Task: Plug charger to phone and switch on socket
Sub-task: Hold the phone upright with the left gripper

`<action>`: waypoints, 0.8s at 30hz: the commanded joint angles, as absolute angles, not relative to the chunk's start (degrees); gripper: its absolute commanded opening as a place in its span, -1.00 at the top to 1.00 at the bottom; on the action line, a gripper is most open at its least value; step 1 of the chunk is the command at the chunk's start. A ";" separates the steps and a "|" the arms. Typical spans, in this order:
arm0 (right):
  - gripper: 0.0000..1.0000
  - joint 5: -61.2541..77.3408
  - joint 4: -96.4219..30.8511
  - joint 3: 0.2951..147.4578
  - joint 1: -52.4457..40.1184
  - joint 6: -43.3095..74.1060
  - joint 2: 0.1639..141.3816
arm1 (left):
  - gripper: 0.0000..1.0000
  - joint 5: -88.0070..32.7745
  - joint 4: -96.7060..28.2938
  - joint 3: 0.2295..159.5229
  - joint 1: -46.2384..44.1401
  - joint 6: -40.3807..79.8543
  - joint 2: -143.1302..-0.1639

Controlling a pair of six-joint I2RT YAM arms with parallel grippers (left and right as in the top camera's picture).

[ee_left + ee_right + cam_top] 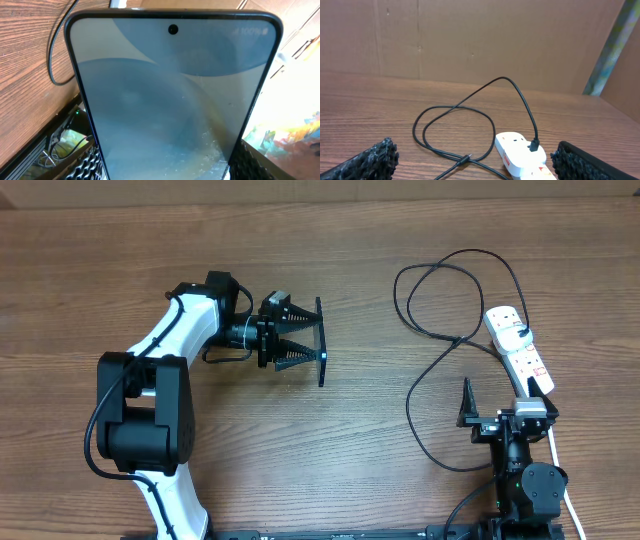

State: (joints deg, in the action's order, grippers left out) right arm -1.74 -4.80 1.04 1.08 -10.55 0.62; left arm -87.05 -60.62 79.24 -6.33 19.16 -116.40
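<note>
My left gripper [316, 340] is shut on the phone [321, 345] and holds it on edge above the table, so from overhead it shows as a thin dark line. In the left wrist view the phone [170, 100] fills the frame, blue-grey screen facing the camera, between my fingers [170, 172]. The charger [409, 405] lies in loops on the table at the right; its plug tip [465, 158] rests where the loops cross. The white socket [515, 340] lies at the far right with a black plug [535, 145] in it. My right gripper [505, 398] is open and empty, just short of the socket [520, 150].
The wooden table [360, 450] carries everything. The socket's white cord [556, 455] runs down past the right arm's base. A brown wall [470, 40] stands behind the table. The left arm's base [224, 535] stands at the front left.
</note>
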 commanded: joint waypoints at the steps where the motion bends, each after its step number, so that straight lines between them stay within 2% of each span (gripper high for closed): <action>1: -1.00 -1.83 -4.67 0.45 1.15 -10.74 0.16 | 0.02 -90.56 -60.62 80.90 -6.35 19.51 -116.88; 11: -1.00 -1.80 -4.67 0.45 1.15 -10.74 0.16 | 0.03 -90.48 -60.60 80.90 -6.35 19.27 -116.88; 15: -1.00 -1.80 -4.67 0.45 1.15 -10.74 0.16 | 0.10 -89.54 -59.44 80.90 -6.35 16.47 -116.88; 24: -1.00 -1.80 -4.67 0.45 1.15 -10.74 0.16 | 0.10 -86.30 -58.74 80.90 -6.39 7.75 -116.88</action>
